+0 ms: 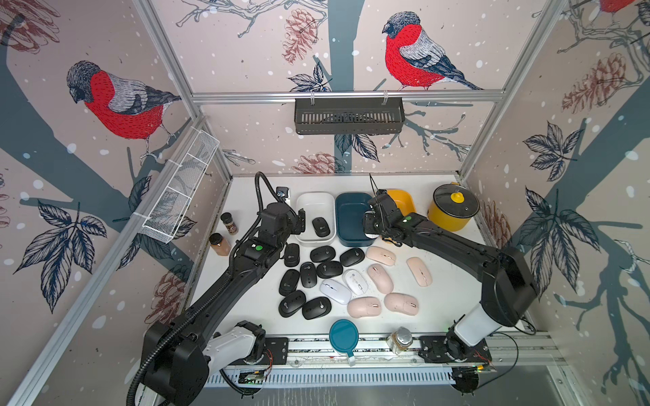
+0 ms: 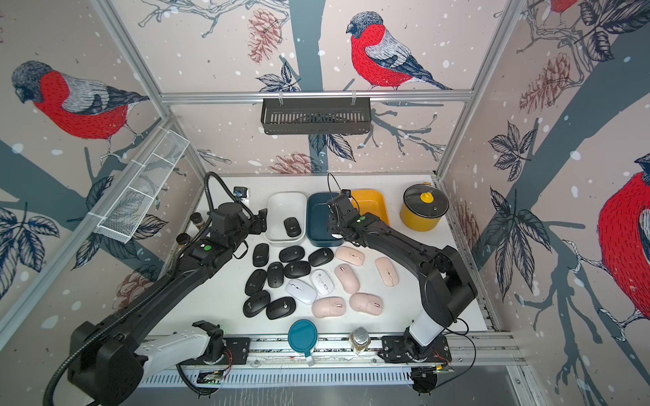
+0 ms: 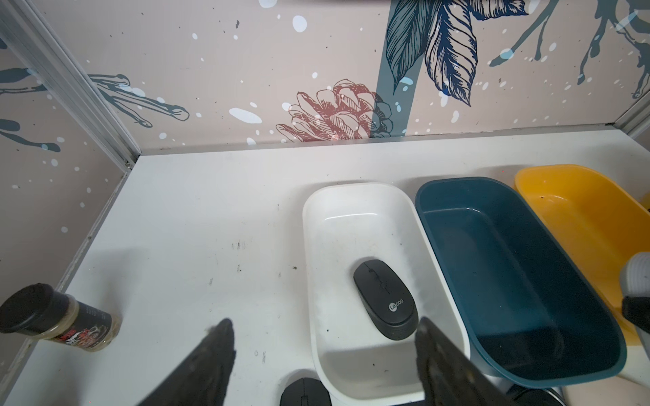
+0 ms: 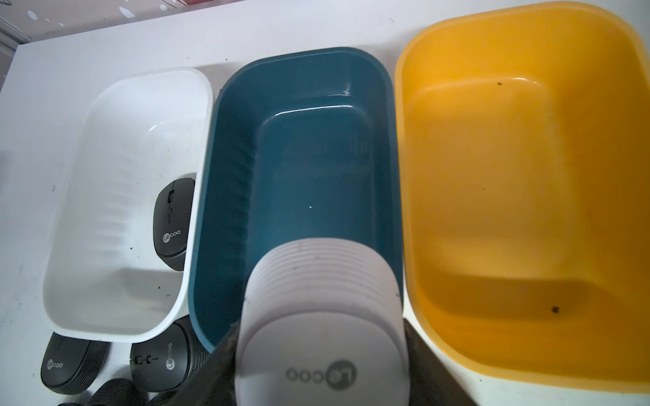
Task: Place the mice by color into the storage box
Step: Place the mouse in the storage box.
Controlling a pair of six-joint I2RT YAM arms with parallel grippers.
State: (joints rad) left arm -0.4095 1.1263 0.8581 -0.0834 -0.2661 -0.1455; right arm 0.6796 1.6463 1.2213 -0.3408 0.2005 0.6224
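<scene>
White mouse (image 4: 322, 309) in right gripper (image 4: 320, 335) (clamped).

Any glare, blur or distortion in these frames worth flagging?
Both top views: sharp, evenly lit, wide-angle stretch toward corners. Left wrist: fingers soft close up. Right wrist: held white mouse soft near the lens, small glint on blue bin.

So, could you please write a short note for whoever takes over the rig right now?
Left tool open and empty, beside the white box.
Right tool shut on a white mouse above the empty teal box; yellow box also empty.
Done: one black mouse in the white box.
Left: release the held mouse, then sort eight black mice, two white mice and five pink mice from the table.
</scene>
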